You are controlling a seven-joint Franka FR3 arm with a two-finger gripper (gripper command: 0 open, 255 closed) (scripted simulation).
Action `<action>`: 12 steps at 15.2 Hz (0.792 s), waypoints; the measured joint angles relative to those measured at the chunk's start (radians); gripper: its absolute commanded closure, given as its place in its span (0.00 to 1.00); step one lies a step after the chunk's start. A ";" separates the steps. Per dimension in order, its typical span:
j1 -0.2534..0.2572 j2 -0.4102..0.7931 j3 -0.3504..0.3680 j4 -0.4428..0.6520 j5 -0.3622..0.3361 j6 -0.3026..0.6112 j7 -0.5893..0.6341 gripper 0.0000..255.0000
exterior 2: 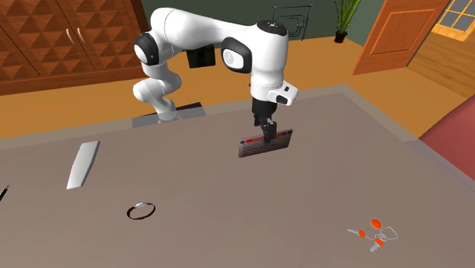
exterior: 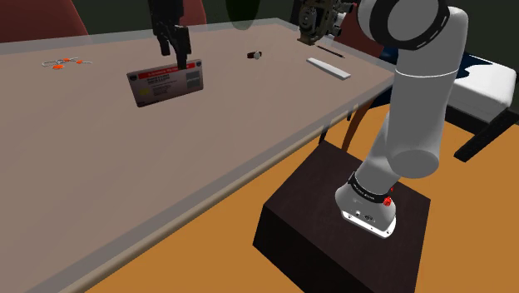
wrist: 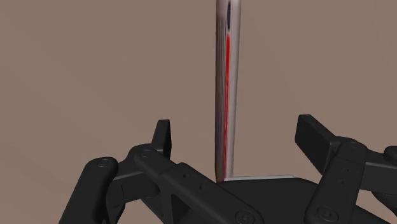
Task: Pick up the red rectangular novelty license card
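The black gripper point(exterior: 180, 58) is open at the novelty license card point(exterior: 166, 86), its fingers apart on either side of the card's red-banded upper edge. The card stands upright on the table point(exterior: 100, 191) with its long side roughly level. It appears to be resting on the table's surface on its lower edge. In the wrist view the card point(wrist: 226, 95) shows edge-on, a thin straight sliver reaching down toward the table.

Judging by that thinness, the card is light and stiff enough to hold its shape when gripped by one edge. Its flat, smooth faces probably make it slippery, and a pinch at one edge would leave it free to swing or pivot. A mid-edge hold would be well chosen for balance, but a deeper bite onto the faces would be safer above the table.
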 measured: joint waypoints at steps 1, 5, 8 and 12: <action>-0.001 -0.002 0.000 -0.013 0.000 0.010 0.000 0.00; -0.002 -0.007 0.000 -0.030 0.001 0.023 -0.001 1.00; -0.002 -0.008 0.000 -0.031 0.001 0.024 -0.001 1.00; -0.002 -0.006 0.000 -0.029 0.001 0.024 -0.001 1.00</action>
